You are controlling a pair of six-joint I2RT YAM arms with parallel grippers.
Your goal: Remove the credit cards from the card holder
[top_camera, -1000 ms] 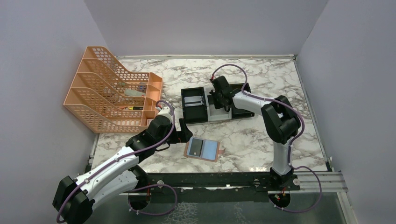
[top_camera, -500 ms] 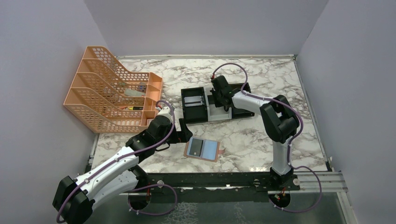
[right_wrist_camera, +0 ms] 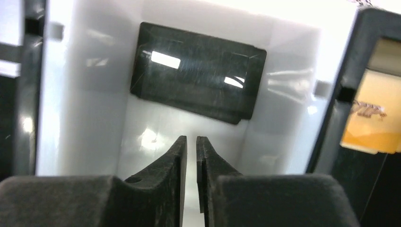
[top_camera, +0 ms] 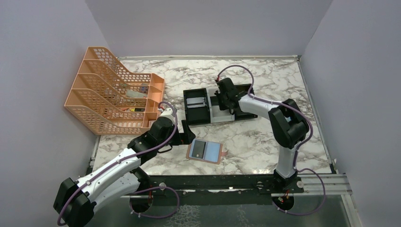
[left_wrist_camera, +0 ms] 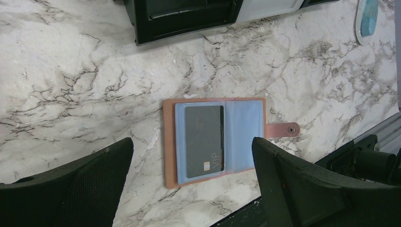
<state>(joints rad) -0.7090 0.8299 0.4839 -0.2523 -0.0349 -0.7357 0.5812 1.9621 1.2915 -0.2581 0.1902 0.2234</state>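
Observation:
The tan card holder lies open near the table's front edge, light-blue lining up. A dark grey credit card sits in its left pocket; its snap tab points right. My left gripper is open wide and empty, hovering above the holder; in the top view it is just left of the holder. My right gripper is over the tray's white middle compartment, jaws almost touching, nothing between them. A black credit card lies flat on that compartment's floor.
The black-and-white three-compartment tray stands mid-table; its left compartment holds a silvery card, its right one an orange-yellow card. An orange mesh file rack stands at the back left. Grey walls enclose the table.
My right wrist has shifted slightly to the right over the tray. The left arm and the card holder have not moved.

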